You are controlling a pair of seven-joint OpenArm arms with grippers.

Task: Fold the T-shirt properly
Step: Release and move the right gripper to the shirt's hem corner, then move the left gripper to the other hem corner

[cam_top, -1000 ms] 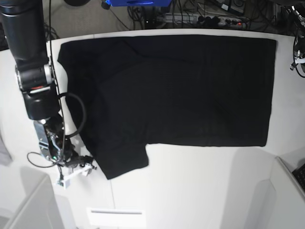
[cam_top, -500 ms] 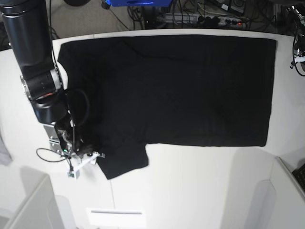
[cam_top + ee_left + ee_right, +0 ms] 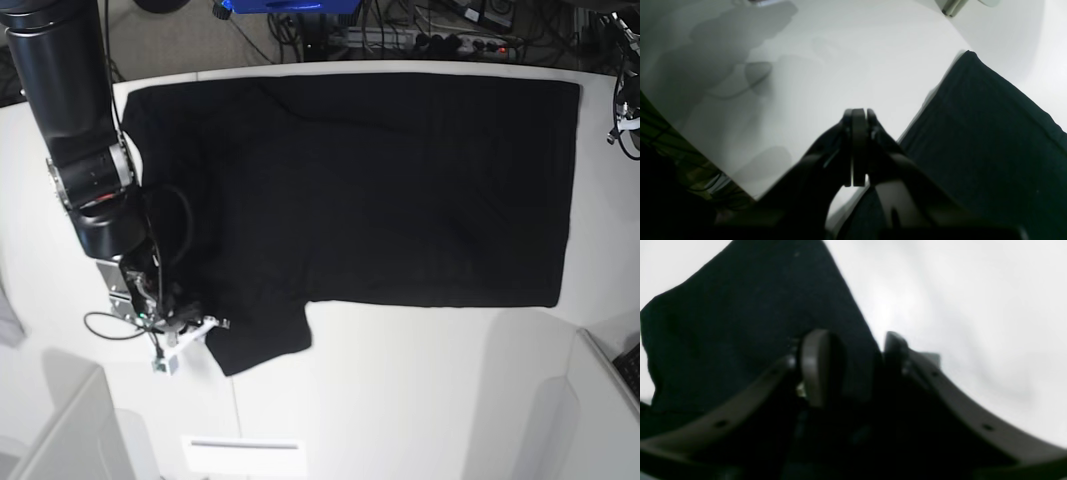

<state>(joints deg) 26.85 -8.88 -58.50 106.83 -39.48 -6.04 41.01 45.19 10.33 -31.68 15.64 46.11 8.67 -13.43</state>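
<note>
We see the T-shirt (image 3: 380, 190) spread flat on the table (image 3: 420, 400), no fold made, our right gripper (image 3: 853, 368) parted astride a sleeve edge, our left gripper (image 3: 858, 146) closed empty.

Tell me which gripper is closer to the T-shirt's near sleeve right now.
Right. The right gripper is at the sleeve's outer edge, its open fingers straddling the hem of the T-shirt. The left gripper is shut over bare table beside another edge, away from the sleeve.
</note>
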